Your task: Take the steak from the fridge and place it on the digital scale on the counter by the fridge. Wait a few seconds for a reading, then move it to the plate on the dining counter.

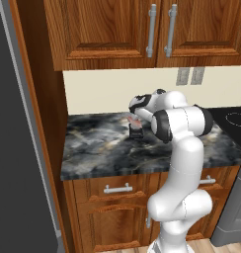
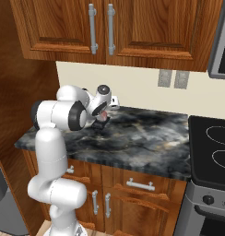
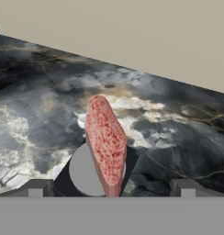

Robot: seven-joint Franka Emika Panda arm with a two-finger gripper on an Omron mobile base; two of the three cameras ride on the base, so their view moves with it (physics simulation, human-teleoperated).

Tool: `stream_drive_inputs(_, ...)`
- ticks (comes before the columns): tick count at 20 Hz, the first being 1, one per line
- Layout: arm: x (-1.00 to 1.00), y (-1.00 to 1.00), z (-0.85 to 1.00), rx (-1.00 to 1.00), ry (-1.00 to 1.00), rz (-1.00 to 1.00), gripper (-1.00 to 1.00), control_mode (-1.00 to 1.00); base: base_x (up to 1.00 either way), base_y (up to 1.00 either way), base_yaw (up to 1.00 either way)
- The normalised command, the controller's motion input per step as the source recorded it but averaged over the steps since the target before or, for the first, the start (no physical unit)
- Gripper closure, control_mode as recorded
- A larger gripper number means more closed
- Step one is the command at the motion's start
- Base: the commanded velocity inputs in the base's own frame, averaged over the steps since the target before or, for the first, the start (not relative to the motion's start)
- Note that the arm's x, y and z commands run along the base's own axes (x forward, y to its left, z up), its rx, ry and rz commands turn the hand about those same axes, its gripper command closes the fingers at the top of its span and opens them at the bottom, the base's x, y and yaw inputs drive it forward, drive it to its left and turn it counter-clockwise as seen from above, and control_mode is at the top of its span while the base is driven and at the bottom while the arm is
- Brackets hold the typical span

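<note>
Pinkish-red steak point(image 3: 106, 146) on edge atop digital scale point(image 3: 88, 172), jaws wide apart (holding nothing)

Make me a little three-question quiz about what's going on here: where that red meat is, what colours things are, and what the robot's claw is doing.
1. Where is the steak?
A. on the digital scale
B. on the stove
C. inside a drawer

2. What colour is the scale's round weighing disc?
A. yellow
B. grey
C. red

3. How is the gripper?
A. shut on the steak
B. shut on a handle
C. open

Answers:
1 A, the hand view shows the steak standing on edge on the black scale on the marbled counter.
2 B, a grey disc sits in the black body.
3 C, the fingertips stand wide apart on either side of the steak, not touching it.
</note>
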Motion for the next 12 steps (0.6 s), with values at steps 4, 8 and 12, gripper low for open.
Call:
stream_drive_inputs(4,0.00,0.00,0.00,0.00,0.00,0.00,-1.00,-1.00,0.00,0.00,0.00)
stream_drive_inputs(8,0.00,0.00,0.00,0.00,0.00,0.00,-1.00,-1.00,0.00,0.00,0.00)
stream_drive_inputs(12,0.00,0.00,0.00,0.00,0.00,0.00,-1.00,-1.00,0.00,0.00,0.00)
